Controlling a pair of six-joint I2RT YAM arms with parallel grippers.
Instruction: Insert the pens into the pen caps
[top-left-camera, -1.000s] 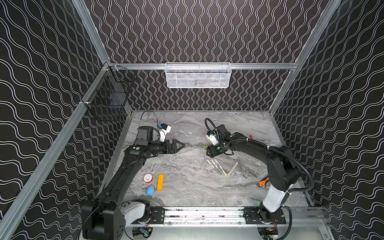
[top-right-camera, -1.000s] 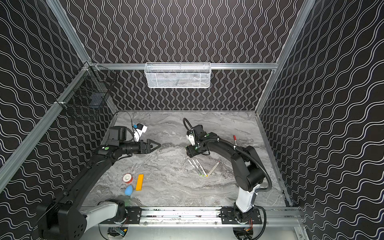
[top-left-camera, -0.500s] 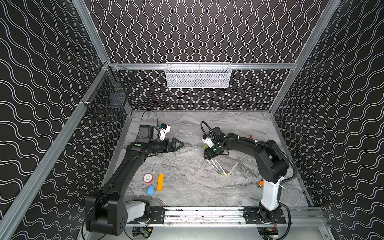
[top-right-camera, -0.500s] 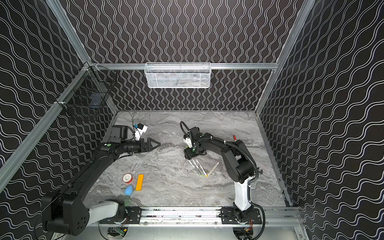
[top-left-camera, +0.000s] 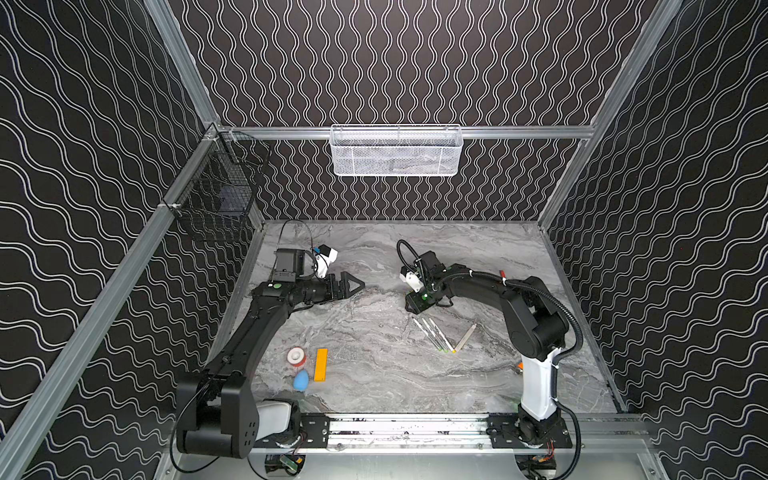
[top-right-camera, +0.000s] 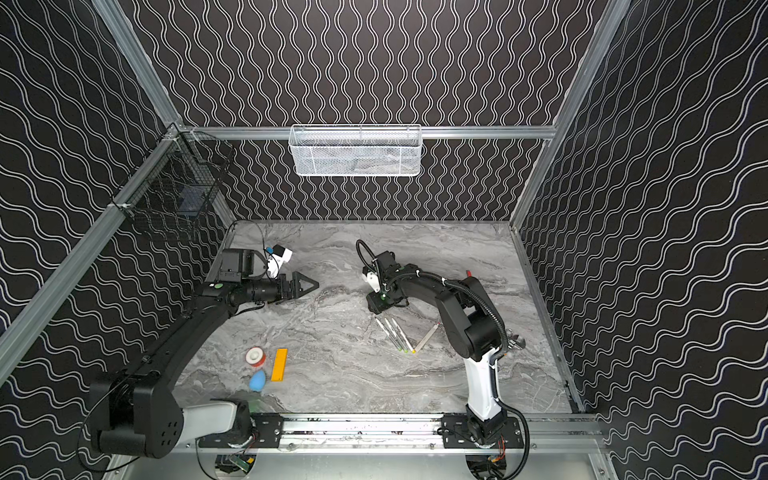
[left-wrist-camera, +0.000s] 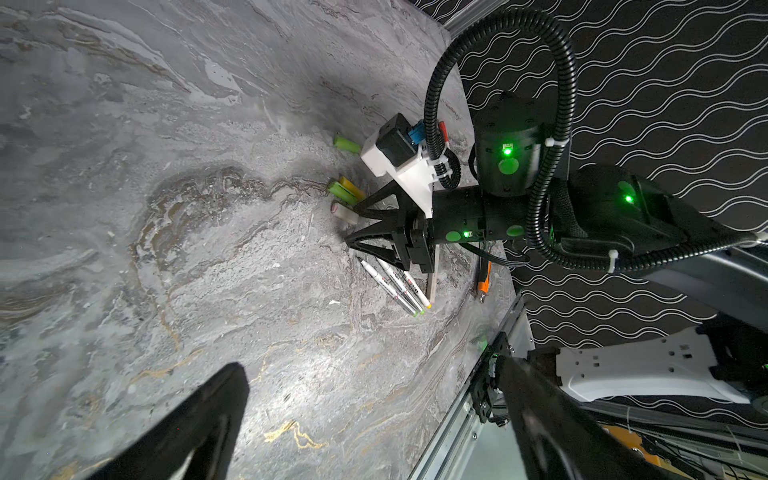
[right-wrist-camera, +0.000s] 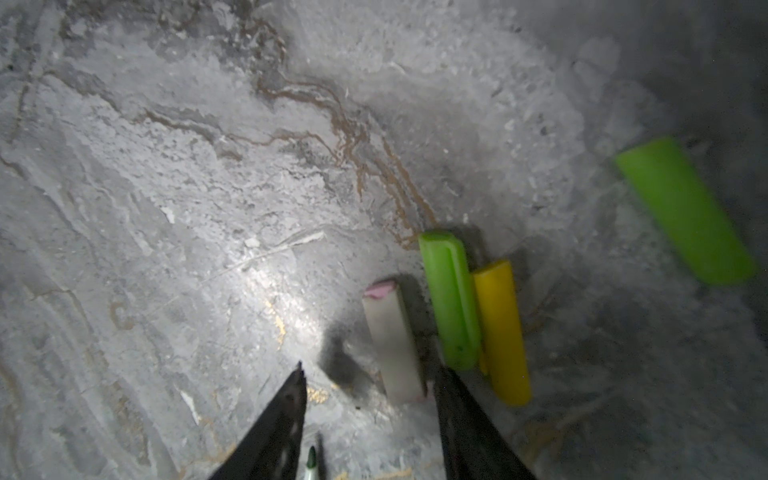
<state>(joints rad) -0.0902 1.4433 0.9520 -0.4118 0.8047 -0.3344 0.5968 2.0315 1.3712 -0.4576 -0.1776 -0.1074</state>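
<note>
Where the right hand (right-wrist-camera: 370, 376) has got to: it has swung in toward the middle of the desk (top-left-camera: 374, 332) and sits low, right at the little bunch of caps (left-wrist-camera: 340, 192). A moment ago it was further off to the right.
Right fingers (right-wrist-camera: 284, 415): they have pulled closer together, but I still see a gap. They hold nothing yet.
Pale cap (right-wrist-camera: 392, 345): it lies flat just past the tips, inside the gap, closer to one finger than the other. I think this is the cap the hand wants.
Green cap (right-wrist-camera: 451, 299) and yellow cap (right-wrist-camera: 500, 328): they lie touching, side by side, right next to the pale cap. The finger on that side is very near the green cap and could bump it.
Far green cap (right-wrist-camera: 685, 212): alone, a bit away from the rest.
Pens (top-left-camera: 434, 336): three lie side by side on the desk, just beside the right hand, toward the front. None has a cap on. One pen tip shows just behind the fingers.
What it means: no pen is in a cap yet. I think the first cap is about to be pinched.
Right arm (top-left-camera: 490, 286): bent like a hook, wrist tipped down, fingers slanting at the desk.
Left hand (top-left-camera: 360, 284): wide open, empty, up off the desk, pointing across at the right hand. It has hardly moved.
</note>
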